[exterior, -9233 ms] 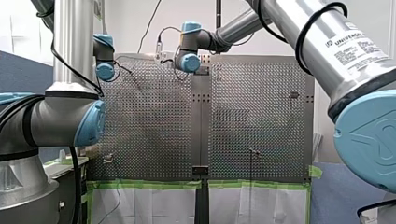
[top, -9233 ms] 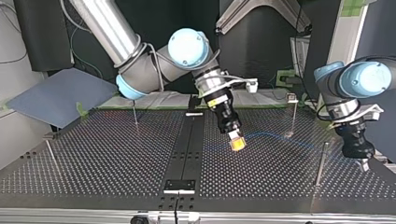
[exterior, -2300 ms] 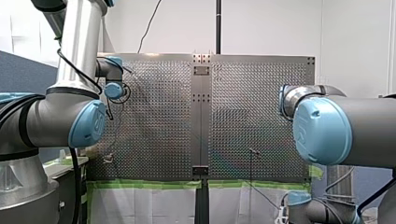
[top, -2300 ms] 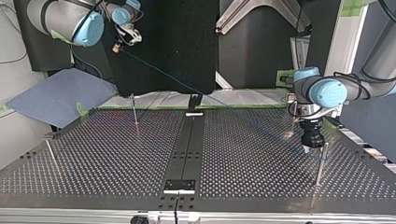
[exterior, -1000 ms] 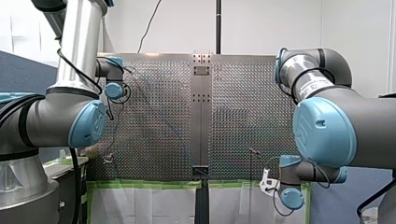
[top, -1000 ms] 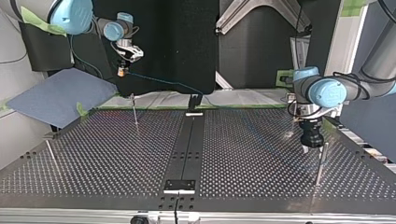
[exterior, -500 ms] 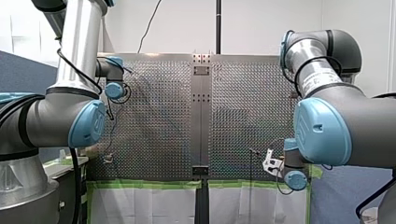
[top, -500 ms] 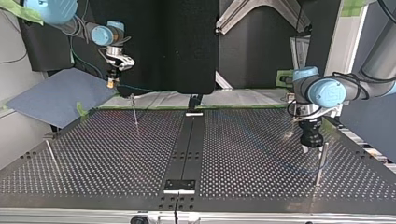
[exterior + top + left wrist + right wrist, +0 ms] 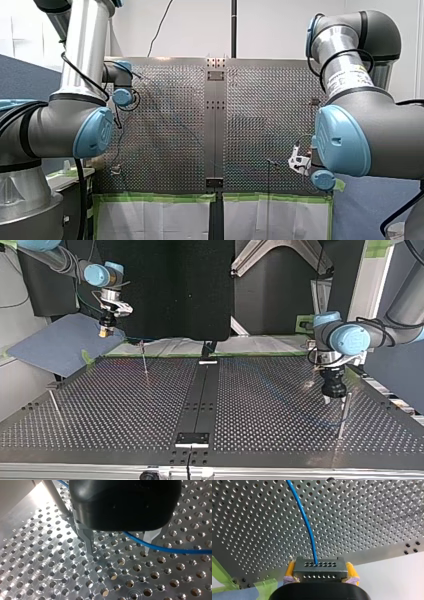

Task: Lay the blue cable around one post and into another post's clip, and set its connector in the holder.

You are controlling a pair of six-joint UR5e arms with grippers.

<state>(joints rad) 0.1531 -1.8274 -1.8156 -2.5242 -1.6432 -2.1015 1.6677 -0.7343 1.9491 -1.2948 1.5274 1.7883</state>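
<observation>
Perforated table (image 9: 125, 405); right pincer (image 9: 320, 570) clamps connector (image 9: 320, 566).

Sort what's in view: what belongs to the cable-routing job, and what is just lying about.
Job:
- blue cable
- connector, clamped in my right gripper
- my left gripper, fingers open, by the cable
- posts
- perforated table

Lying about:
- blue-grey mat beside the table
- green tape at the table's edge

Front camera looks out from the robot's side over the perforated table (image 9: 165, 130); top camera faces back across it; wrist cameras sit close.
</observation>
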